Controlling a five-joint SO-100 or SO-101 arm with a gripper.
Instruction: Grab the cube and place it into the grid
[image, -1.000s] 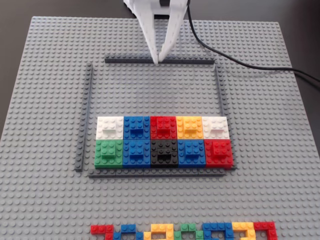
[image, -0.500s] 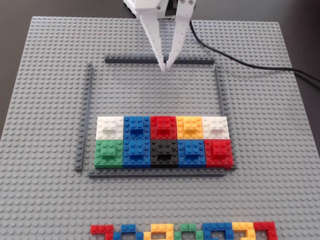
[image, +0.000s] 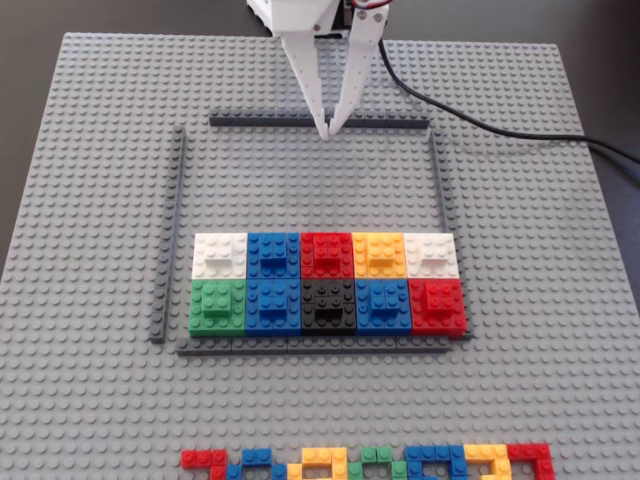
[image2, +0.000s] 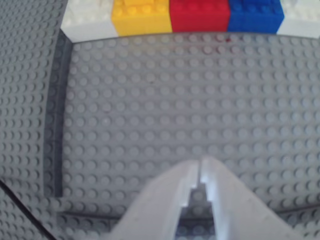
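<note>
Against 1 second ago, the hand (image: 329, 130) has shifted slightly right along the grid's (image: 439, 180) far strip, fingertips together and empty, while 2 white cubes (image: 219, 255) (image: 432, 254) sit in its upper block row, suggesting placement is done.

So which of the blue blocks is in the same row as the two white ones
The blue block in the back row, second from the left in the fixed view, right beside a white block. The other two blue blocks sit in the front row.
</note>
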